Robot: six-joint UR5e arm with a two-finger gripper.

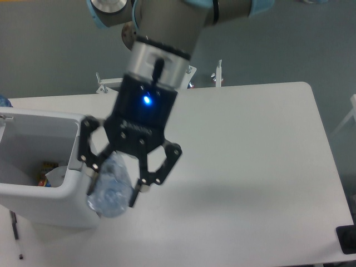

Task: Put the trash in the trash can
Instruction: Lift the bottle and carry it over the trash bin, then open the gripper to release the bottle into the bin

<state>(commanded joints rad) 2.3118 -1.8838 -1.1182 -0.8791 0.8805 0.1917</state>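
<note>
My gripper is shut on the clear bluish bottle and holds it high above the table, close to the camera. The bottle hangs between the fingers, its base end facing the lens. It sits just over the right wall of the white trash can, which stands at the left of the table with its top open. Some scraps lie inside the trash can at its bottom. I see no wrinkly wrapper on the table.
The arm's grey body with blue joint caps fills the upper middle. The white table stretches to the right. A dark object sits at the lower right corner, and a thin rod lies by the trash can's front.
</note>
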